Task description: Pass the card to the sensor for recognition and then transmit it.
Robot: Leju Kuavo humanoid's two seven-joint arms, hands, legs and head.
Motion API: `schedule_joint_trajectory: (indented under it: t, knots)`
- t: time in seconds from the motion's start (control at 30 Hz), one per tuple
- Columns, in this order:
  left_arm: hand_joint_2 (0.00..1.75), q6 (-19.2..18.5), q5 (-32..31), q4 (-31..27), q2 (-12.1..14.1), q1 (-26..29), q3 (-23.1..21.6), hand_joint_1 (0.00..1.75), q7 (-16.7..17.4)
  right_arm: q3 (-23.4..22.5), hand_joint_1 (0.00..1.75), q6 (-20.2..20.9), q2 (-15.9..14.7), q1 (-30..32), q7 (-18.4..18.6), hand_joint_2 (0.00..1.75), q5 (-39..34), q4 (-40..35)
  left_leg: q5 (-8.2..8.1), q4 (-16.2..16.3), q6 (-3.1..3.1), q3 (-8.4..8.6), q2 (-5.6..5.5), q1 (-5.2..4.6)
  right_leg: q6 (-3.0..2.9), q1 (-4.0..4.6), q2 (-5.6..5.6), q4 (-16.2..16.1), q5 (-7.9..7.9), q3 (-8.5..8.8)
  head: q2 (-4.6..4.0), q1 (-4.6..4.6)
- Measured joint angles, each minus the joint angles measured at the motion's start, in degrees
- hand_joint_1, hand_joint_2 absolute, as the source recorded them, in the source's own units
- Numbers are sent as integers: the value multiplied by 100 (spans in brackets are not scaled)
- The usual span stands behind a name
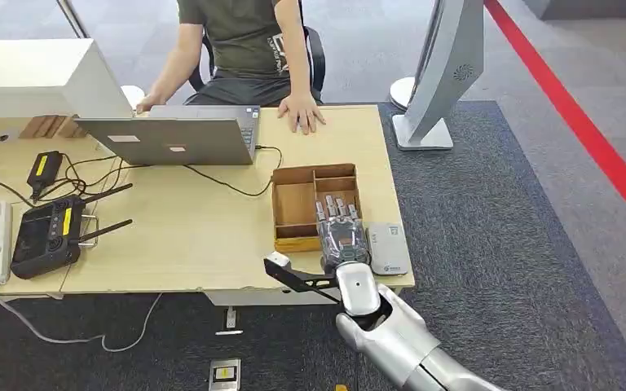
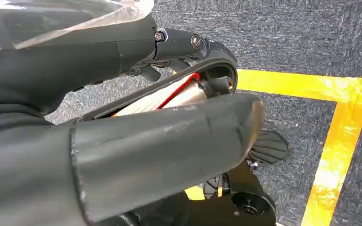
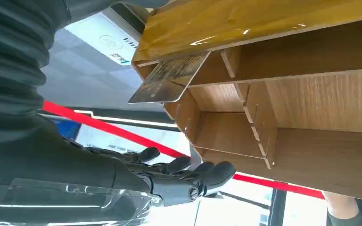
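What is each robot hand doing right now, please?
Left robot hand: hangs over the floor; grip cannot be told.
Right robot hand: open, fingers extended over the wooden box, holding nothing.

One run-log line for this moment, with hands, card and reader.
right robot hand: open above wooden tray, empty | card: in tray | card reader: beside tray, untouched | left robot hand: hanging over floor, state unclear
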Motion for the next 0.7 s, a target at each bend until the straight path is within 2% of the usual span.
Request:
schedule_joint_trajectory:
  t: [0.7]
  knots:
    - [0, -15, 33, 37, 0, 1, 0, 0, -2, 2, 0, 299, -31, -2, 201, 175, -11, -140, 0, 0, 0, 1, 0, 0, 0, 0, 0, 0, 0, 0, 2, 0]
